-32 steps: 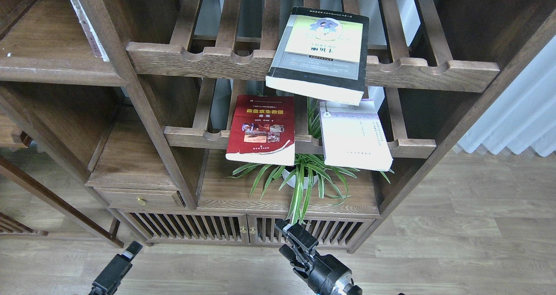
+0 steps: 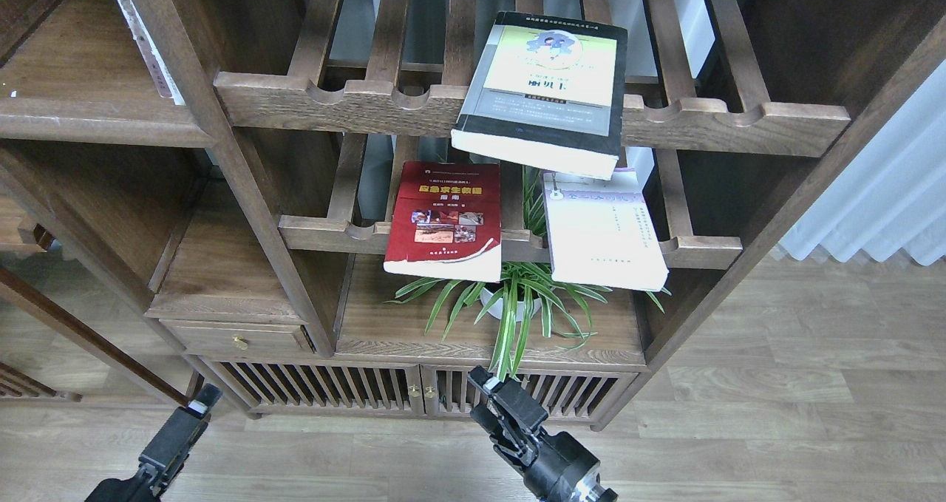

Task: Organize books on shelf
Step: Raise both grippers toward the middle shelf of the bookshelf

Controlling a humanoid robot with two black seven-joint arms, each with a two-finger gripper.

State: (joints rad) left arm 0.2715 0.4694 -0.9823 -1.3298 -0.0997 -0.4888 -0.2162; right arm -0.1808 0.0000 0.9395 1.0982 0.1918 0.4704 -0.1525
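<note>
Three books lie flat on the slatted racks, all overhanging the front rails. The black-bordered book [image 2: 543, 92] with the yellow-green cover rests on the upper rack. Below it, the red book [image 2: 443, 221] and the pale lavender-white book [image 2: 602, 228] sit side by side on the lower rack. The shelf [image 2: 89, 121], a solid dark board with a rounded front edge, is at the upper left. My left gripper [image 2: 198, 407] is low at the bottom left and my right gripper [image 2: 497, 392] at the bottom centre. Both are far below the books, and hold nothing; the right one is open, the left too dark to read.
A potted spider plant [image 2: 510, 302] stands on the solid board [image 2: 384, 339] under the lower rack, leaves hanging over its edge. A small drawer [image 2: 236, 337] and slatted cabinet doors [image 2: 332, 387] are below. Something white-paged [image 2: 151, 43] leans at the shelf's right end. A pale curtain [image 2: 879, 191] hangs at right.
</note>
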